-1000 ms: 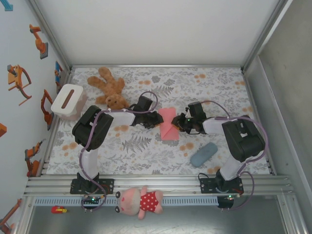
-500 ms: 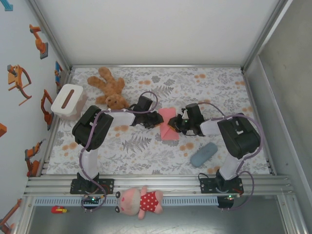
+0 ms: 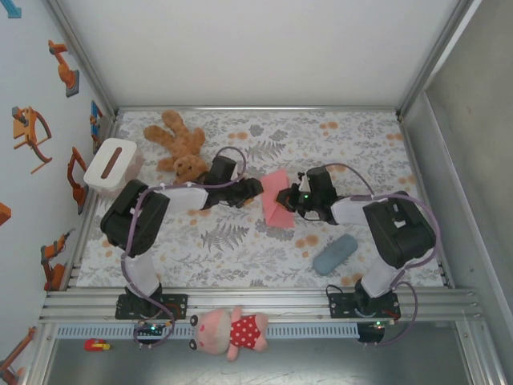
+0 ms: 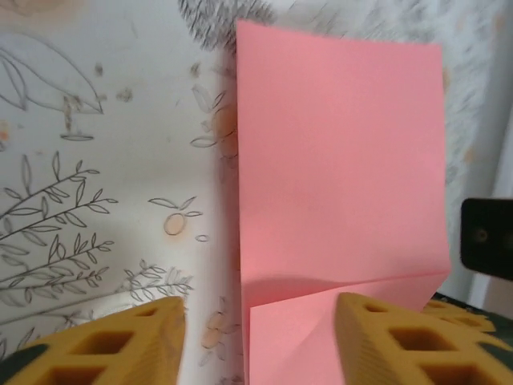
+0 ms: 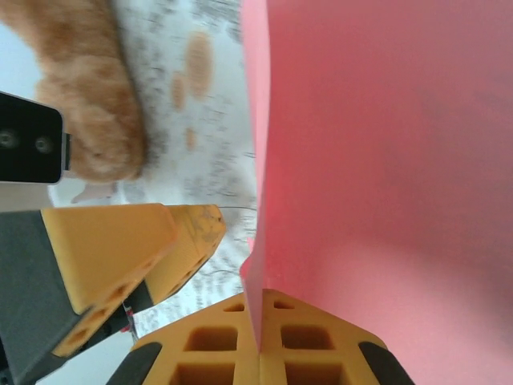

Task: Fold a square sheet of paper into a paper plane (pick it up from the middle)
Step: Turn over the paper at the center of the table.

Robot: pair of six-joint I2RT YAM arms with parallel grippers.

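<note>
one sheet (image 3: 276, 200), two plush toys (image 3: 180, 148) (image 3: 232, 330), one pouch (image 3: 335, 254)

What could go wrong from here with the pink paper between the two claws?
1. The right claw alone pinches the thin salmon-pink sheet of paper at one edge. The left claw stands open, so the sheet may sag or twist and the crease drift.
2. The left claw's yellow fingers flank the sheet's folded flap; closing there might crumple it.
3. Both claws sit close together, so they could bump.

Overhead view down on the table (image 3: 240, 249); both wrist views close on paper (image 4: 337, 144)
</note>
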